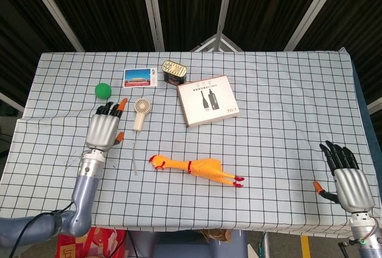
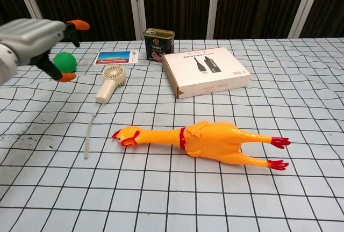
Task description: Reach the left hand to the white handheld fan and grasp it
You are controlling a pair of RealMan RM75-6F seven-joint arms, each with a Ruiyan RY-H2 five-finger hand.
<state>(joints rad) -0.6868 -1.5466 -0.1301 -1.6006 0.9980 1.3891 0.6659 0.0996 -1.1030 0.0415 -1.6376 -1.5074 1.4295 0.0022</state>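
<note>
The white handheld fan lies flat on the checked tablecloth, round head toward the far side, handle toward me; the chest view shows the fan with its strap trailing down the cloth. My left hand hovers above the cloth to the left of the fan, fingers spread and pointing toward the far edge, holding nothing. In the chest view the left hand is raised at the upper left, apart from the fan. My right hand rests open at the near right corner of the table, far from the fan.
A green ball sits just beyond the left hand. A postcard, a tin can and a flat box lie behind and right of the fan. A yellow rubber chicken lies near the front middle.
</note>
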